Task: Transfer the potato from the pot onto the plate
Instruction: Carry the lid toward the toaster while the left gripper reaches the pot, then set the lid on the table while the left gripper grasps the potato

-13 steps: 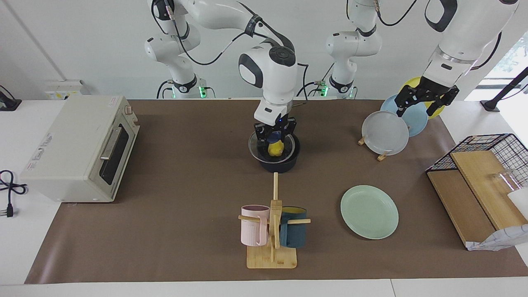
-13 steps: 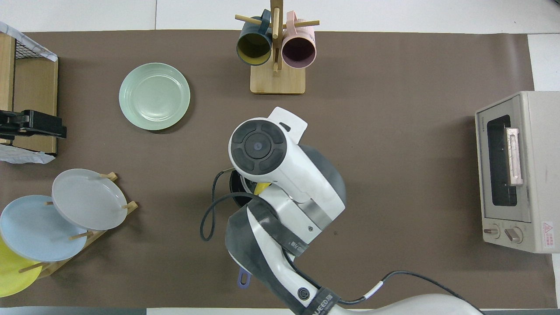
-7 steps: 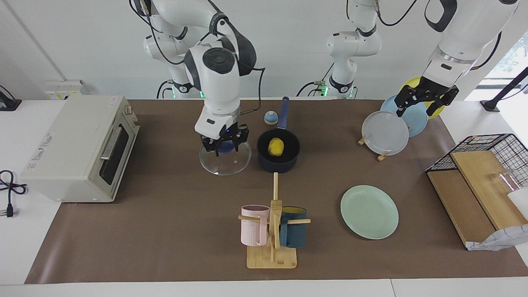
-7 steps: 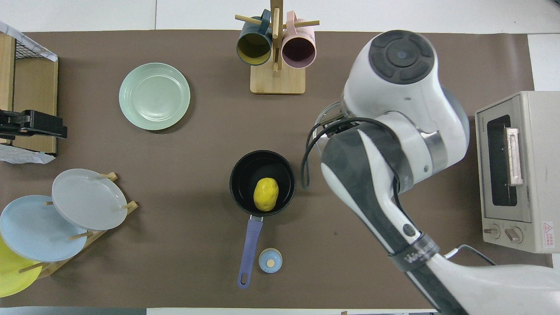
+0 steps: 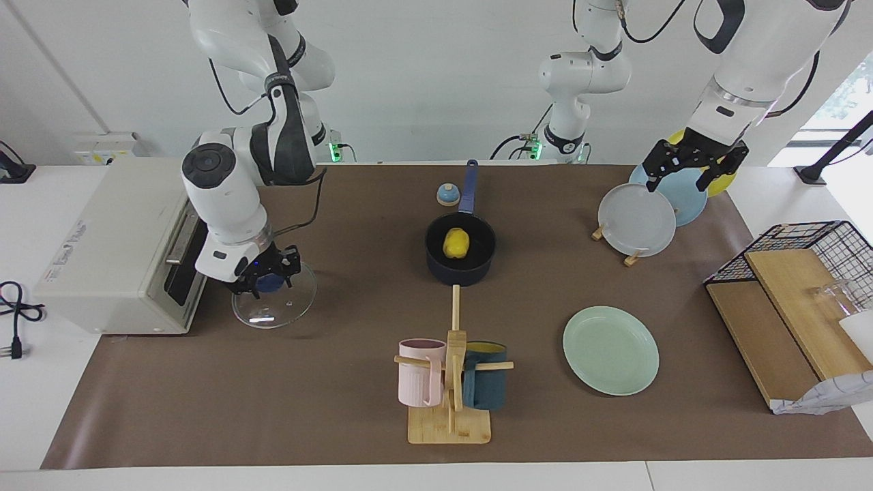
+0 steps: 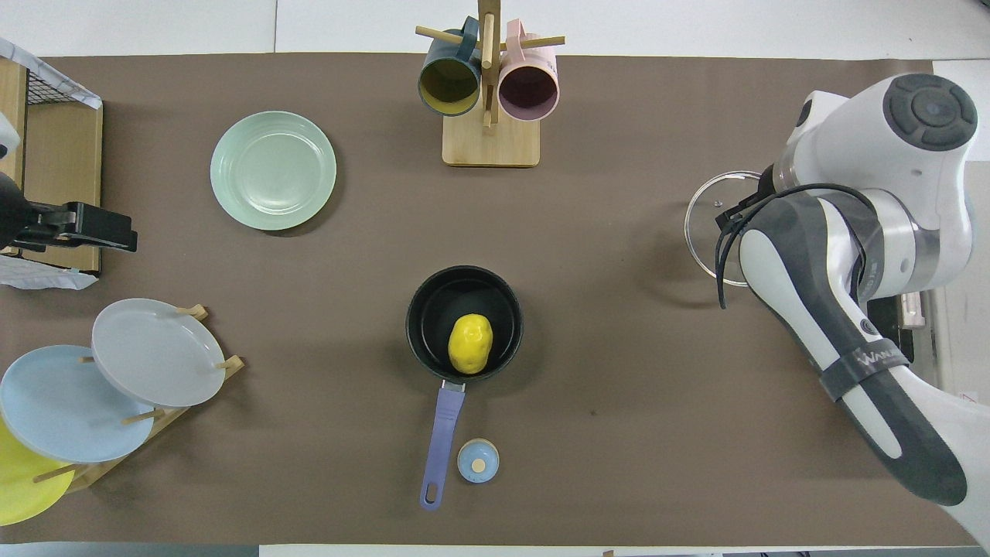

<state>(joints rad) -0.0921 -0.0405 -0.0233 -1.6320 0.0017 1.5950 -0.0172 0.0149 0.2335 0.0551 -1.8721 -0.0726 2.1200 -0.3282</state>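
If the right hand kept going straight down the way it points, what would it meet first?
The right hand points down, shut on the glass lid's blue knob; the lid would probably meet the brown table mat beside the toaster oven.

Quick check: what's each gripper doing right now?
Right gripper: shut on the round glass lid by its blue knob.
Left gripper: open, empty.

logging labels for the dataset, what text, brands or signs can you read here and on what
"WANJEED", partly legible, on the dark strap around the right arm.
Label on the toaster oven top: print too small to read.
Nothing readable on the pot, plate, mugs or glass lid.
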